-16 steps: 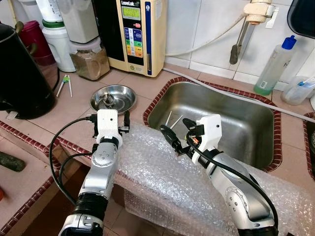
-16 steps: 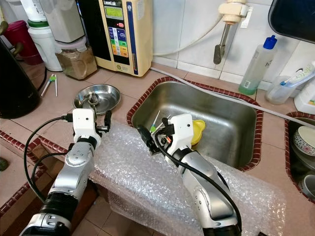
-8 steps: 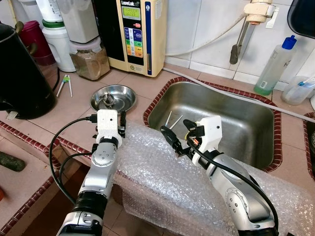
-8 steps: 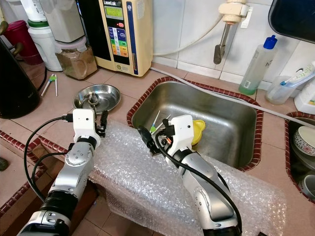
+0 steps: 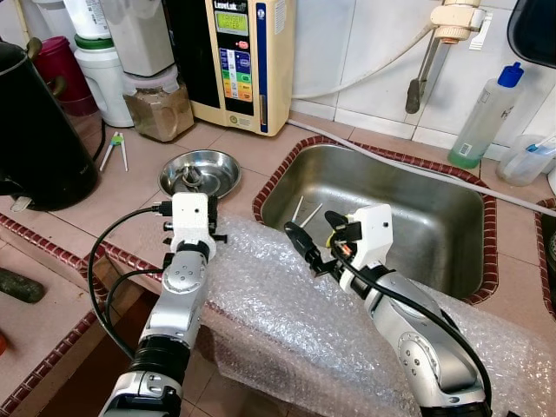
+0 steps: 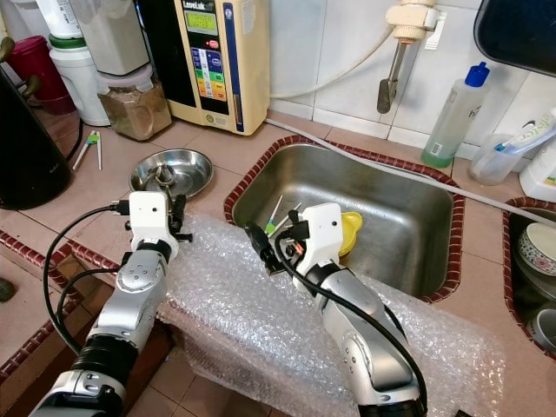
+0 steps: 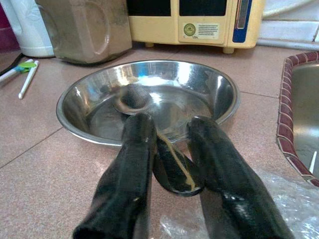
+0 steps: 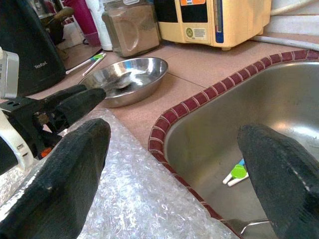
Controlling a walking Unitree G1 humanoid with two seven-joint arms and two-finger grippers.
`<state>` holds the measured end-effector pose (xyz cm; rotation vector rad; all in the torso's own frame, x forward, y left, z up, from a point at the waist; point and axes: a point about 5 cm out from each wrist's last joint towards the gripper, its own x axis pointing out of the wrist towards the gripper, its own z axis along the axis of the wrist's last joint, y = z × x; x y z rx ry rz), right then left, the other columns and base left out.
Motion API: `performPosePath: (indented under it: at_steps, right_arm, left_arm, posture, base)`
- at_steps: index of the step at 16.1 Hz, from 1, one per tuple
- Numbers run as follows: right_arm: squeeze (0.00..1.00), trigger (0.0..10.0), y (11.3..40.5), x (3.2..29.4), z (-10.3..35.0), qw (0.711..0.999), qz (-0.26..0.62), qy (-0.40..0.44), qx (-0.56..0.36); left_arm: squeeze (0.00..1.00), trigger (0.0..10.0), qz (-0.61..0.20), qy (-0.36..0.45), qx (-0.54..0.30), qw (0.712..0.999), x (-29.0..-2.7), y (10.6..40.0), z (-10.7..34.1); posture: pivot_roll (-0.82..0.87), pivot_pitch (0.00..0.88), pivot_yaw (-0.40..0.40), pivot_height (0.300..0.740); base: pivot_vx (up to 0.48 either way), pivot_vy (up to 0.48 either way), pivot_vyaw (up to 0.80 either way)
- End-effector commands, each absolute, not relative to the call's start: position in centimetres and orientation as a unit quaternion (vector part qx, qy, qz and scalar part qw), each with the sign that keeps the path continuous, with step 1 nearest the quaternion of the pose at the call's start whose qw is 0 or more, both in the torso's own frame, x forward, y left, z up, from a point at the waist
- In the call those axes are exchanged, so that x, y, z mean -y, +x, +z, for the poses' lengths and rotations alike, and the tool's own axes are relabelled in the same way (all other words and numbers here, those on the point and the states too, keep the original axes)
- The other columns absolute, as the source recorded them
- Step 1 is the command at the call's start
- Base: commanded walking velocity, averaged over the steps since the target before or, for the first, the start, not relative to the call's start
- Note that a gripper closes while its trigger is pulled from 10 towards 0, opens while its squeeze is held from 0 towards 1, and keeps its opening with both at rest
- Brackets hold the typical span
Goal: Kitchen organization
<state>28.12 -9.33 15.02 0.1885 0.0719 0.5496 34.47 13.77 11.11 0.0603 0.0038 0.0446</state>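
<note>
The left gripper [image 7: 172, 164] pinches a small dark spoon [image 7: 174, 172] with its head in the steel bowl [image 7: 149, 97], while the right gripper [image 8: 169, 164], spread empty, waits above the sink [image 5: 391, 208] edge

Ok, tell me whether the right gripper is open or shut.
Open: the right gripper has its fingers spread wide above the sink, holding nothing.

Surface layout, left to right: bowl [image 5: 200, 172], then sink [image 5: 382, 217].
Bubble wrap [image 5: 287, 313] lies along the near edge; water machine [image 5: 243, 61] and jar [image 5: 159, 104] stand far left; bottle [image 5: 485, 109] far right.
</note>
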Motion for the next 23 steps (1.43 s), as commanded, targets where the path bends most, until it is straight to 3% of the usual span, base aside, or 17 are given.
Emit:
performPosePath:
  at_steps: [1,8,13,18,23]
  right_arm:
    - [0.00,10.0,28.0,9.4,15.2,0.958,0.271,0.091,-0.033]
    - [0.00,10.0,28.2,9.3,15.2,0.958,0.271,0.091,-0.034]
    - [0.00,10.0,28.2,9.2,15.1,0.958,0.271,0.092,-0.034]
    - [0.00,10.0,28.9,9.7,15.4,0.961,0.258,0.099,-0.024]
    - [0.00,10.0,30.5,12.8,17.1,0.975,0.183,0.128,0.013]
  left_arm:
    - [0.00,0.0,0.026,0.030,0.005,0.999,-13.8,34.7,11.5]
    - [0.00,0.0,0.026,0.042,0.018,0.999,-13.9,34.7,11.9]
    - [0.00,0.0,0.012,0.091,0.099,0.991,-14.0,34.7,14.6]
    - [0.00,0.0,-0.108,0.144,0.202,0.963,-10.9,33.5,17.2]
    - [0.00,0.0,-0.197,0.146,0.219,0.944,-8.5,32.1,16.6]
  posture:
    - [-0.03,0.044,0.039,0.740]
    - [-0.03,0.047,0.037,0.740]
    - [-0.02,0.046,0.040,0.740]
    - [-0.01,0.040,0.042,0.740]
    - [-0.01,0.037,0.039,0.740]
  base:
    - [0.000,0.000,0.00]
    - [0.000,0.000,0.00]
    - [0.000,0.000,0.00]
    - [0.000,0.000,0.00]
    - [0.000,0.000,0.00]
